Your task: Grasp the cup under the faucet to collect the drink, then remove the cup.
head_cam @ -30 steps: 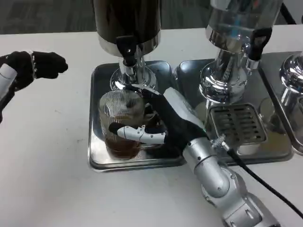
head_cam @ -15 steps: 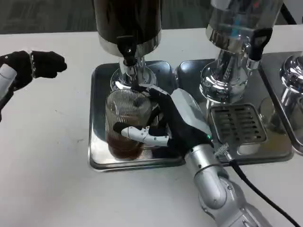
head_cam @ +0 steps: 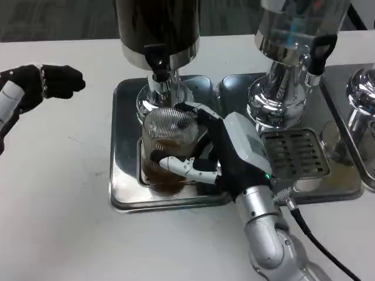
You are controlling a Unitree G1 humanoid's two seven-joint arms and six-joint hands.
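While the right hand [head_cam: 220, 153] wraps around the cup [head_cam: 169, 149], its thumb lies across the near side of the ribbed glass and its fingers reach around the far right of the rim, so the cup is clamped in its grip. The cup is clear, holds a brown drink in its lower part, and is tilted, with its mouth leaning toward the far side. It sits over the left drip tray [head_cam: 124, 175], just near of the faucet [head_cam: 158, 69] of the dark dispenser [head_cam: 157, 29]. Whether the cup's base touches the tray cannot be told. The silver right forearm [head_cam: 269, 234] runs from the near right corner up to the hand, and a black cable [head_cam: 319, 243] trails beside it.

At the far left edge, the left hand [head_cam: 50, 82] hangs above the white table [head_cam: 58, 222], well apart from the tray. Its black fingers are curled in together and nothing is in them.

To the right stands a second dispenser [head_cam: 293, 35] with a clear tank on a chrome base, and near of it a slotted metal grate [head_cam: 293, 153] lies in the right tray.
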